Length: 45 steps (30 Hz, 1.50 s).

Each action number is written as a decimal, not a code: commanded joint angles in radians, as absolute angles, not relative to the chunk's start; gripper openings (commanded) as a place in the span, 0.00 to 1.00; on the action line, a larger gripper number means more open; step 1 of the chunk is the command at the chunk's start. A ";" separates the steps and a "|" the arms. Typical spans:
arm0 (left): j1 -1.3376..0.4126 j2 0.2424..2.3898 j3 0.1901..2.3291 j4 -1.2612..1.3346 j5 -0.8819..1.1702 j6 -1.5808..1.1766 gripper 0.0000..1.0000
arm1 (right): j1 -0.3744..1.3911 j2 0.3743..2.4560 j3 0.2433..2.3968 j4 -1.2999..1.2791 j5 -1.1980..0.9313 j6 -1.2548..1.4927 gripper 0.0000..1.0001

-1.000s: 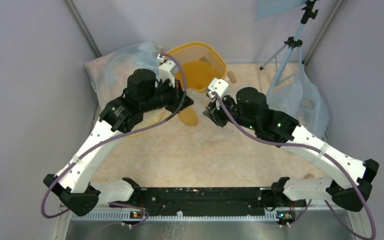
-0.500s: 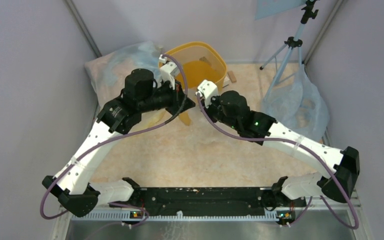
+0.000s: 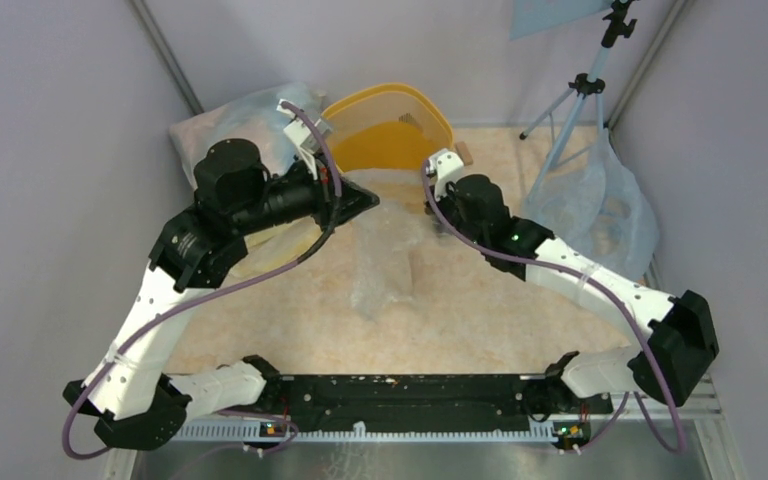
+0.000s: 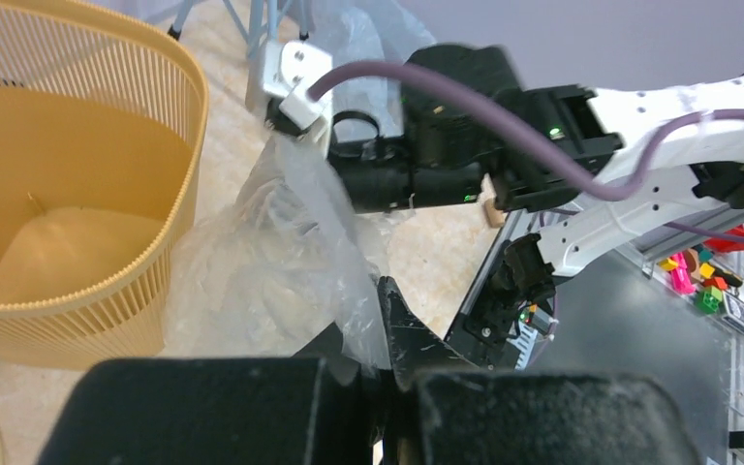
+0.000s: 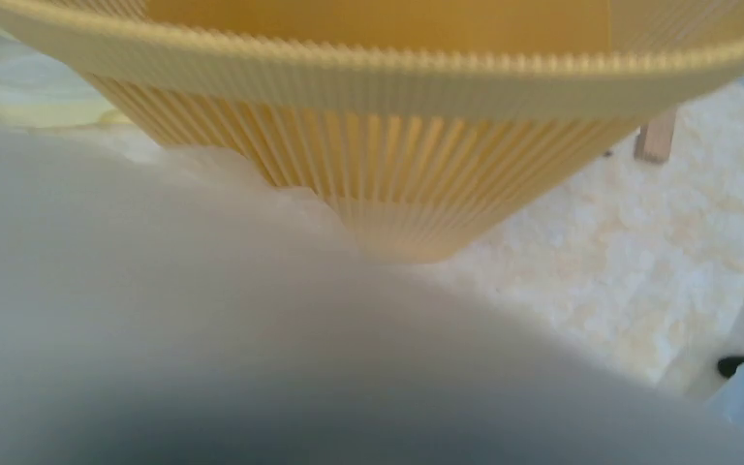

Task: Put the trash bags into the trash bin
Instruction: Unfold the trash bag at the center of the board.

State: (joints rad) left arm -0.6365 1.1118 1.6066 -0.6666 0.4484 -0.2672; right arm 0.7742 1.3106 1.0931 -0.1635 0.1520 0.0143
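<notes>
Left claw (image 3: 368, 200) on trash bag (image 3: 385, 265) outside trash bin (image 3: 438, 112)

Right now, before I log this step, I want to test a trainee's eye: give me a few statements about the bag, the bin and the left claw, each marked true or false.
1. The trash bag lies inside the trash bin. False: it is outside, draped onto the table on the near side of the bin.
2. The left claw is shut on the trash bag. True.
3. The trash bin sits right by the arm bases. False: it is at the far side of the table.
4. A tripod stands at the far right. True.
</notes>
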 commanded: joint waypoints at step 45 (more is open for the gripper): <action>-0.634 1.246 1.822 -0.494 0.791 -0.347 0.00 | 0.820 1.071 1.006 0.013 -0.378 -0.115 0.00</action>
State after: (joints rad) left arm -0.6365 1.2411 1.7920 -0.5789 0.7162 -0.3248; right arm 0.8116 1.1061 0.9966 -0.0711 -0.2241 -0.0765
